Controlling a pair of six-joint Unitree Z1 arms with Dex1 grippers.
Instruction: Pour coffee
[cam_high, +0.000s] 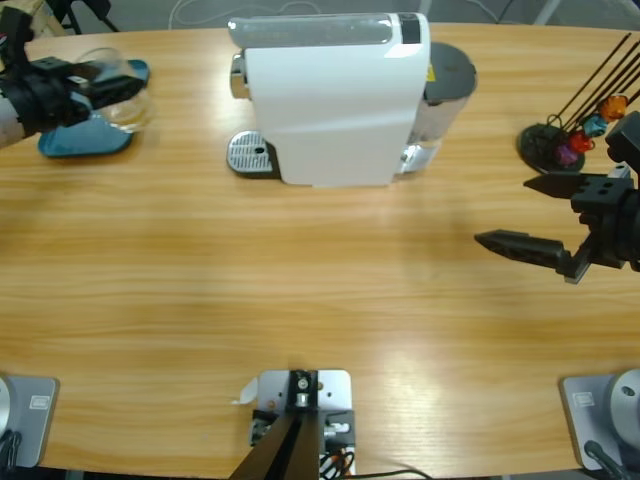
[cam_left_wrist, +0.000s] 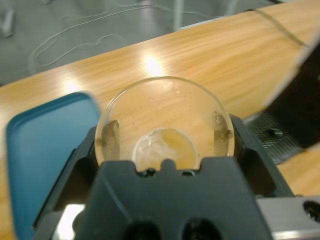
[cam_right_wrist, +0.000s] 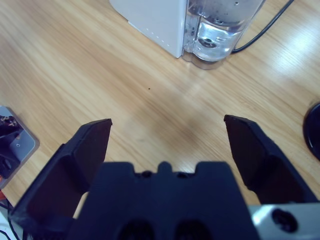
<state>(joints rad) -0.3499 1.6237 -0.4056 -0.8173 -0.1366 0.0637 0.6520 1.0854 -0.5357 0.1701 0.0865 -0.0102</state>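
At the far left of the bench (cam_high: 320, 300), the left arm comes in from the side edge, its forearm lying roughly level and pointing toward the middle. The left gripper (cam_high: 95, 85) is clamped on a clear glass (cam_high: 118, 88), one jaw on either side of its wall. The glass sits over the near end of a blue tray (cam_high: 70, 140); it is held up clear of the tray. In the left wrist view the glass (cam_left_wrist: 162, 125) opens toward the camera, and the coffee (cam_left_wrist: 167, 147) lies as a shallow pale yellowish-brown pool in its bottom.

In the middle, toward the back edge, stands a white coffee machine (cam_high: 335, 100) with a round metal drip grille (cam_high: 250, 153) at its left foot and a clear water tank (cam_right_wrist: 220, 30) at its right.

At the far right, the right arm reaches in from the side edge, held clear of the bench top. The right gripper (cam_high: 545, 215) has its jaws spread wide apart, with nothing between them but bare wood. Behind it stands a black capsule stand (cam_high: 560, 140) with coloured capsules.
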